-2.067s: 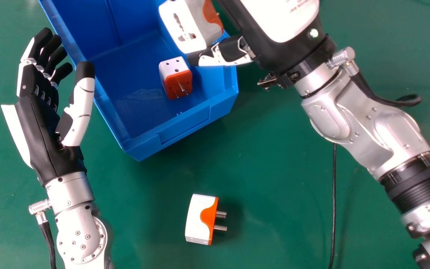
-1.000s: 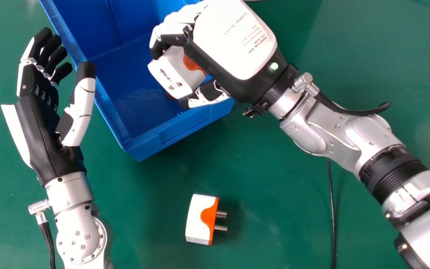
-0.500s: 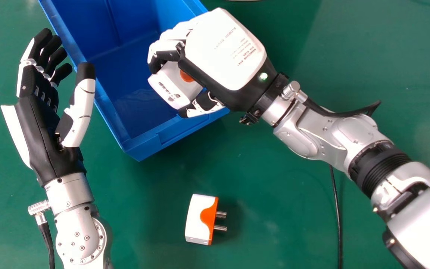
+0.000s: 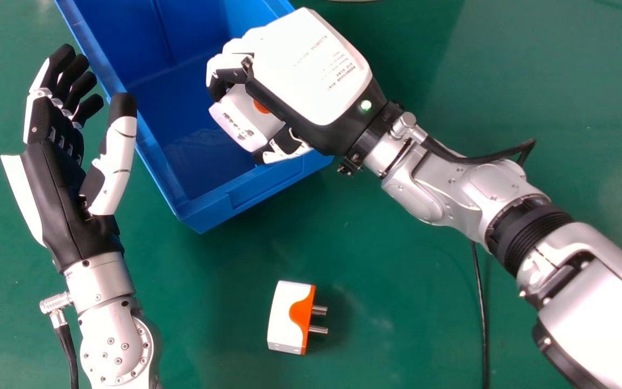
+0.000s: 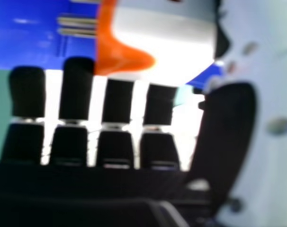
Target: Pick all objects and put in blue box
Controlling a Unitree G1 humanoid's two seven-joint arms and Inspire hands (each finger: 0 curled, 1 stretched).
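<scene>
**Right hand (image 4: 311,70) grasps white-and-orange block-shaped plug adapter (image 4: 243,119) over open blue plastic box (image 4: 268,186)**

In the head view, the right hand's fingers (image 4: 224,78) and thumb (image 4: 286,146) are curled around the held adapter, above the inside of the box near its near end. How far down the adapter sits, I cannot tell. This view shows its white face with dark socket slots and a small patch of orange beside the palm.

The right hand view shows another side: a broad orange section with metal pins (image 5: 77,26) standing out from it, against the blue of the box. The thumb and fingers are close around the white body.

A second white-and-orange plug adapter (image 4: 286,316) lies on the green desk (image 4: 397,281), outside the box and well apart from it, its metal prongs (image 4: 319,329) pointing to the head view's right.

The left hand (image 4: 68,178) is beside the box at the head view's left, fingers and thumb released and holding nothing.
</scene>
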